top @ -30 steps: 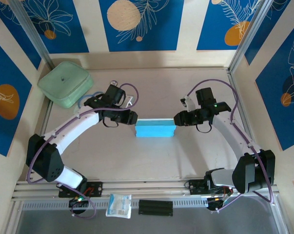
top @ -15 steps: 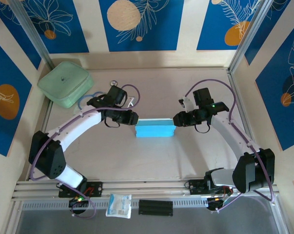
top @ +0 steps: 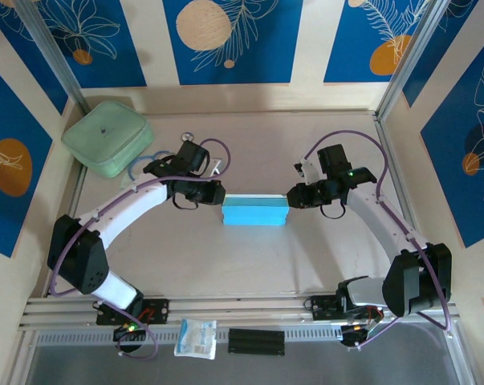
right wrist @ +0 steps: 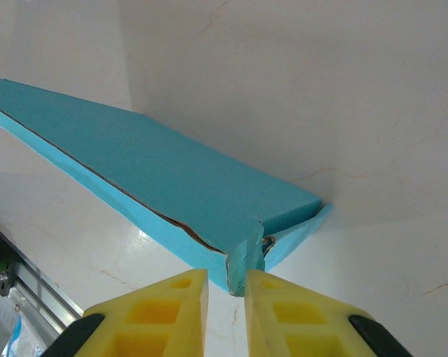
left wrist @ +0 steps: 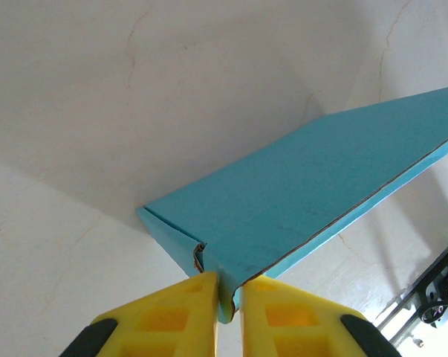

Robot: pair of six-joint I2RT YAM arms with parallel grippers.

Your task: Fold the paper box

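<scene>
Paper box (top: 255,212) folded flat, mid-surface (top: 250,265), between the arms. Left pincer (left wrist: 229,297) pinches one end corner and right pincer (right wrist: 227,286) pinches the other. Overhead, the fingertips hide both grips. Box underside unseen.

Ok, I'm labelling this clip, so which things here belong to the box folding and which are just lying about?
In the job: paper box; left gripper and right gripper, each pinching one end of it.
Lying about: pale green case; small packet; black bar.
</scene>
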